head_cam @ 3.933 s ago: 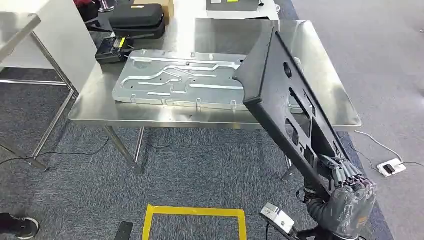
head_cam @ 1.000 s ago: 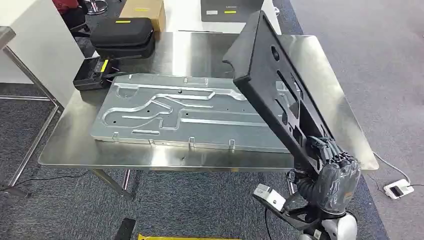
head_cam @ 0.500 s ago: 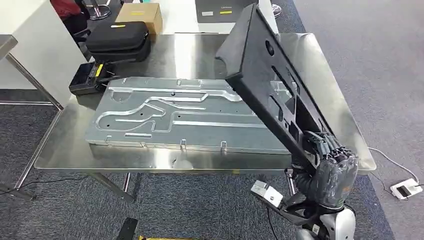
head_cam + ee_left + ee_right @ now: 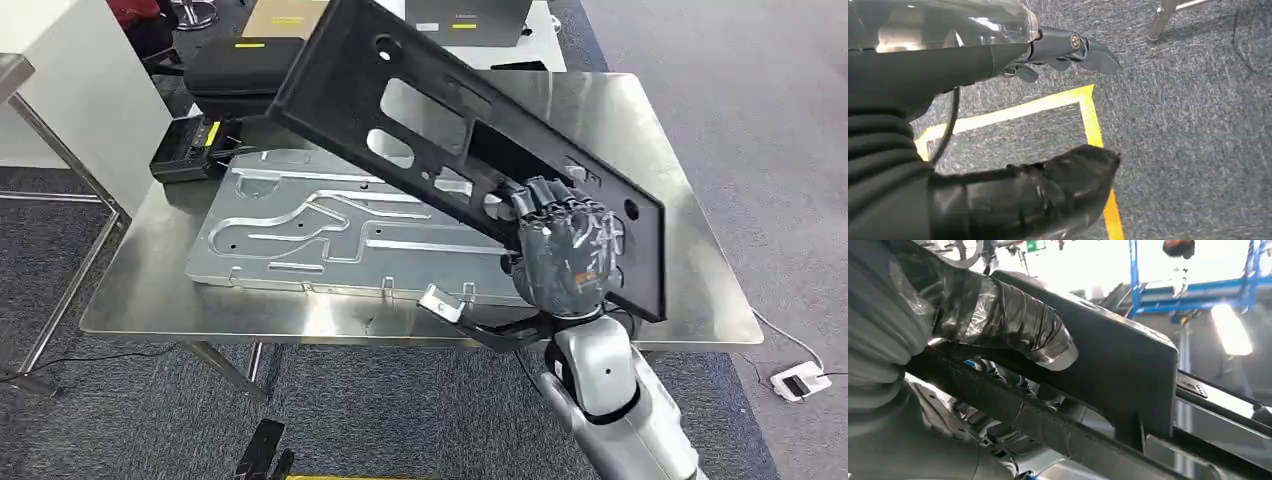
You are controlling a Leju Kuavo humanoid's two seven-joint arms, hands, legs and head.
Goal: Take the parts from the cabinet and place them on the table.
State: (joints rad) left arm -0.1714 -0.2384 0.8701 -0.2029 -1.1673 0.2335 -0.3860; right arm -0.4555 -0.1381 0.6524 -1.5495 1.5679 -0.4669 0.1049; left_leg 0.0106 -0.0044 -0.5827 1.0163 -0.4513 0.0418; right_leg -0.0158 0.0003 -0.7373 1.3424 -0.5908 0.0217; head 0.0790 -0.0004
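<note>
A long black panel [image 4: 440,110] with several cut-outs hangs tilted over the steel table [image 4: 690,210], its far end up at the back left. My right hand [image 4: 565,250] grips the panel near its lower right end; in the right wrist view the thumb [image 4: 1013,330] wraps the black panel [image 4: 1118,365]. Under the panel a large pressed silver metal plate [image 4: 330,230] lies flat on the table. My left hand [image 4: 1048,47] hangs over the carpet, fingers apart, holding nothing.
A black case [image 4: 240,65], a black device with a yellow label [image 4: 190,145] and a cardboard box [image 4: 285,15] sit at the table's back left. A white cabinet [image 4: 80,80] stands to the left. Yellow floor tape [image 4: 1088,120] marks the carpet. A white power strip [image 4: 800,383] lies at right.
My right hand has risen over the table's front edge and turned the black panel from steeply upright to a shallower tilt over the table, its far end swung leftward over the silver plate.
</note>
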